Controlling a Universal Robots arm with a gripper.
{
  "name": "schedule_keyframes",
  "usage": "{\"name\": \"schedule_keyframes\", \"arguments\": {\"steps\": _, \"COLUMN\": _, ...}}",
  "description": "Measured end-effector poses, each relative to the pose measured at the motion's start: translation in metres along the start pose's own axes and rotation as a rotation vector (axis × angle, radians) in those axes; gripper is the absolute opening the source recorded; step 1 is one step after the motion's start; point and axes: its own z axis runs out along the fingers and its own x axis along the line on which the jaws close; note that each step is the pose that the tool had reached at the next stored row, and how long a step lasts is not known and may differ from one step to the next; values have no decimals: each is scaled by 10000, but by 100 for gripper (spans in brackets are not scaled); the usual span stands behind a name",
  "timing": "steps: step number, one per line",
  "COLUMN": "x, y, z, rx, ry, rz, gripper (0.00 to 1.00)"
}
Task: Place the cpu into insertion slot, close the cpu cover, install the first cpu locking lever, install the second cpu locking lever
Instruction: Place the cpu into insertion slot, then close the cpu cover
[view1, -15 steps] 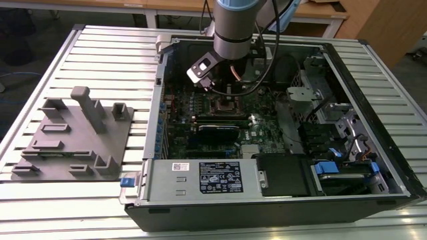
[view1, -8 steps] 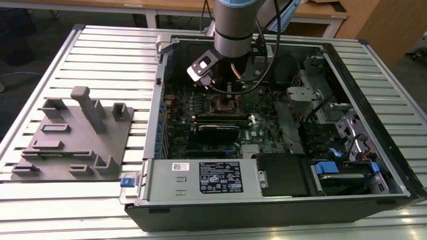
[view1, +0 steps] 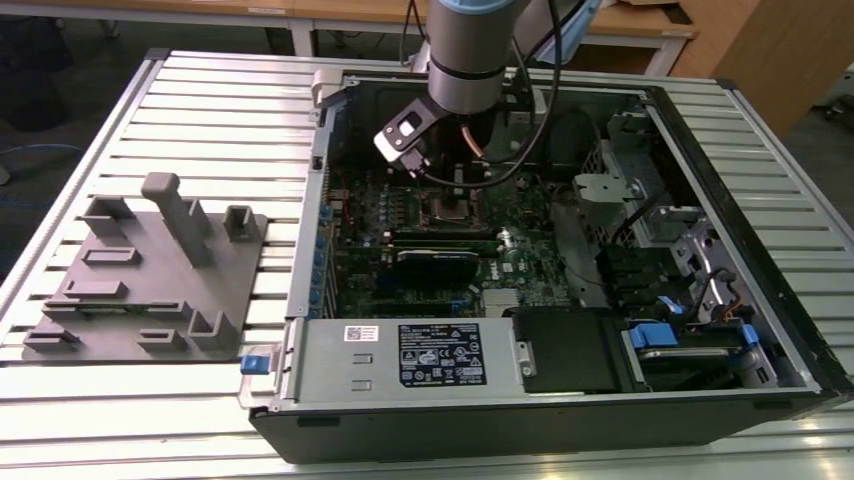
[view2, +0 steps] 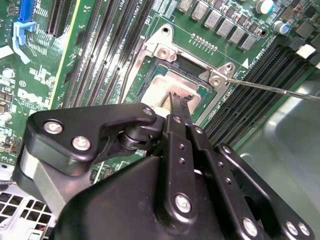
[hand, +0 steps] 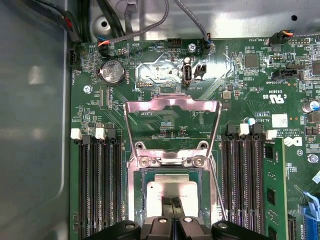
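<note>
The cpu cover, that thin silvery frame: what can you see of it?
The cpu cover is a thin, shiny silvery metal frame with a large square cut-out; green board shows through it. It is swung open, back from the metal-rimmed square insertion slot, hinged at that slot's edge near two screws. The pale silver-grey square cpu lies uncovered; the black gripper at it is clear of the cover.

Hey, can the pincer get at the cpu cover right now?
Probably yes. The cpu cover is swung open beyond the insertion slot with nothing over it, and the pincer sits close by at the cpu.
</note>
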Motion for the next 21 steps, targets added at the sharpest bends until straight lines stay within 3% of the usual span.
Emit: {"name": "schedule_keyframes", "arguments": {"steps": 21, "x": 3, "y": 2, "z": -47, "rx": 0, "ry": 1, "rz": 0, "gripper": 11}}
